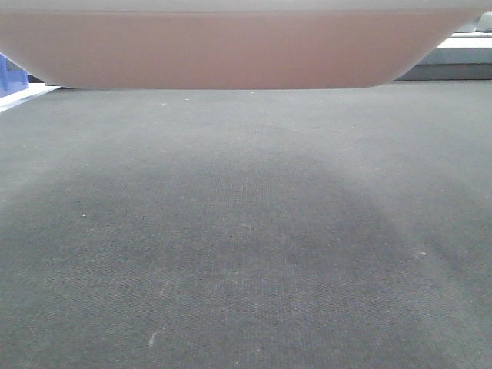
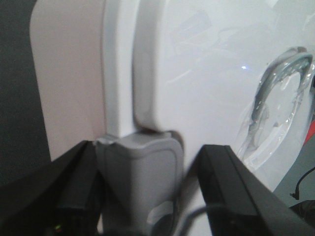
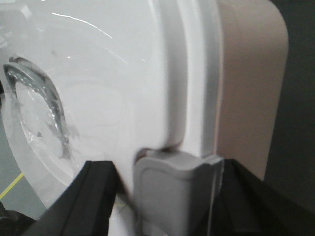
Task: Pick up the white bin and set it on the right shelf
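Left jaws apart, straddling a grey latch (image 2: 140, 182) on the rim of the bin (image 1: 223, 46); one finger touches the latch, the other stands just clear. Right jaws likewise apart around a second latch (image 3: 172, 191). The glossy lid (image 2: 206, 73) shows its recessed handle (image 2: 280, 93). Front view: the pinkish bin base fills the upper edge, above a dark grey woven surface (image 1: 246, 231); whether the two touch cannot be told.

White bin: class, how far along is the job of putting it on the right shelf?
Done: left claw and right claw each straddle a grey latch. In hand: the white bin seems raised above the carpet. Left: placing it on the shelf, not in view.
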You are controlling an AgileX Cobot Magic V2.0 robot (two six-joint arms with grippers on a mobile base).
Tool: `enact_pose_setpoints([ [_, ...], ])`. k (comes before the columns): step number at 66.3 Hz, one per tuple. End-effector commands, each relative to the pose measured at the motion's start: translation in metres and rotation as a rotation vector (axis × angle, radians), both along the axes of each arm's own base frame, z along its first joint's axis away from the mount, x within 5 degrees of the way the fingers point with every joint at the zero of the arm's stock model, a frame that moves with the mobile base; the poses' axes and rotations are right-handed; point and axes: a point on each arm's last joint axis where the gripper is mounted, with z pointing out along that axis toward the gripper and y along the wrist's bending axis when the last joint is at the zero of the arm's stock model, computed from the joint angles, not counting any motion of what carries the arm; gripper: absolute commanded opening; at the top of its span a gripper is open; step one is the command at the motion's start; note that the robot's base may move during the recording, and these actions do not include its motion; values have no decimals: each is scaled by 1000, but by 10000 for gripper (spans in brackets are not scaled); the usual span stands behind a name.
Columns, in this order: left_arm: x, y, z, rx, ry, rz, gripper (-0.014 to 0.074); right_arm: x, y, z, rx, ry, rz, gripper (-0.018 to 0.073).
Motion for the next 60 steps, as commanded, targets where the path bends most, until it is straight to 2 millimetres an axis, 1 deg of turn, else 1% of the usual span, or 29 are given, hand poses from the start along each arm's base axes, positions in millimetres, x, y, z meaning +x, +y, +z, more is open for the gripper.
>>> enact_pose_setpoints([
  [1, -17, -15, 26, -215, -25, -166, 250, -19, 15, 30, 230, -51, 168, 390],
  [60, -17, -15, 26, -215, -25, -166, 250, -19, 15, 30, 230, -51, 168, 390],
])
